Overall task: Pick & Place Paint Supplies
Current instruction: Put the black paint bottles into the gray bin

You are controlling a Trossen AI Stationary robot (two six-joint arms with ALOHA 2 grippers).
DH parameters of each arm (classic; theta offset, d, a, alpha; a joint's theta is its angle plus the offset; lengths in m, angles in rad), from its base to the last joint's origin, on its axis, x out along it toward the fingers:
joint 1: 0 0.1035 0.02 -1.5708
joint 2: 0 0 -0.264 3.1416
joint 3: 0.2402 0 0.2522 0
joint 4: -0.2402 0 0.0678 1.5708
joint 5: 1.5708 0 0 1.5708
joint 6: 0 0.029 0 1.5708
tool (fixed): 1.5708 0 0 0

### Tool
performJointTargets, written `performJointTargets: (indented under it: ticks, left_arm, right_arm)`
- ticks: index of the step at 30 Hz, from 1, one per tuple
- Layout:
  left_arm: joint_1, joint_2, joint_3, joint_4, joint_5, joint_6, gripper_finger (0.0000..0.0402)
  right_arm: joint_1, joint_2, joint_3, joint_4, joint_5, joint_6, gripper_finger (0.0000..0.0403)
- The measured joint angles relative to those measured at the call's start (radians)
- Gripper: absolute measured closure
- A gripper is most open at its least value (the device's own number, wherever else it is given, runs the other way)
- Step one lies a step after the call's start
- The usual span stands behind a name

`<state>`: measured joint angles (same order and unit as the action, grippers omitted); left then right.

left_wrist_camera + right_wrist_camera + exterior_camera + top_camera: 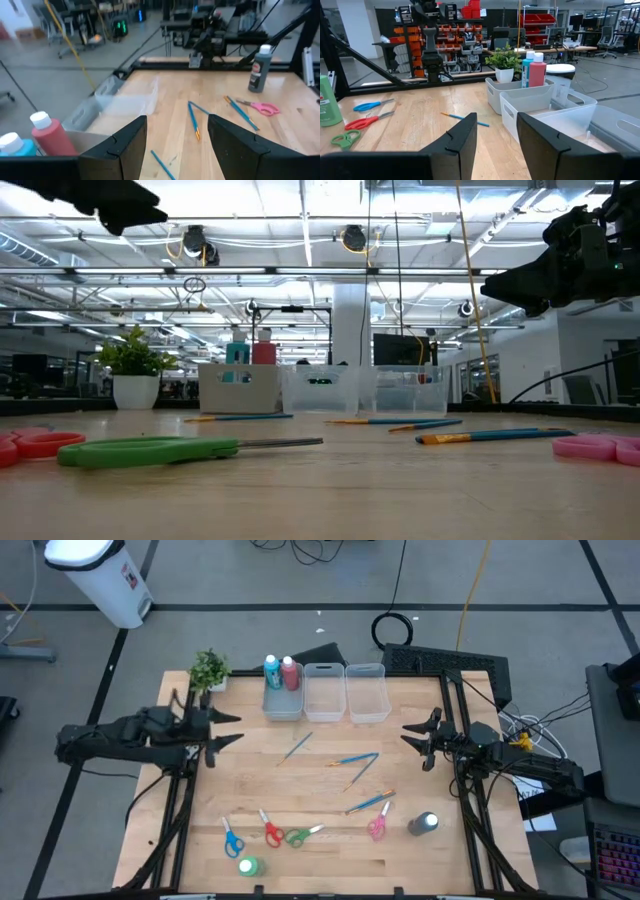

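Observation:
The blue bottle (pixel 272 670) and pink-red bottle (pixel 290 673) stand upright in the left clear bin (pixel 283 700). The green bottle (pixel 248 866) and dark grey bottle (pixel 424 824) stand on the table near its front edge. The blue (pixel 232 838), red (pixel 270 830), green (pixel 302 834) and pink scissors (pixel 378 823) lie flat in a row there. Several thin brushes (pixel 352 759) lie mid-table. My left gripper (pixel 238 728) hovers open at the table's left side. My right gripper (pixel 408 734) hovers open at the right side. Neither touches anything.
Three clear bins line the far edge; the middle bin (pixel 323 692) and right bin (pixel 366 692) hold nothing. A potted plant (pixel 209 670) stands at the far left corner. Bare wood (pixel 320 780) lies between the two grippers, around the brushes.

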<state>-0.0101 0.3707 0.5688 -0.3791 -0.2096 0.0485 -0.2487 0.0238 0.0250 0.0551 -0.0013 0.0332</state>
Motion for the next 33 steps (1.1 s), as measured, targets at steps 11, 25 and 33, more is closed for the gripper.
performJointTargets:
  ticks: [11, 25, 33]
  left_arm:
    - [-0.006, -0.226, -0.14, 0.029, 0.002, -0.008, 0.0183]
    - [-0.006, -0.298, -0.147, -0.034, 0.002, -0.103, 0.0183]
    - [-0.006, -0.297, -0.148, -0.029, 0.001, -0.13, 0.0183]
  right_arm:
    - [0.0, 0.0, 0.0, 0.0, 0.0, 0.0, 0.0273]
    - [0.031, 0.003, -0.001, 0.235, -0.088, 0.262, 0.0273]
    - [0.096, 0.043, -0.001, 0.433, -0.226, 0.411, 0.0273]
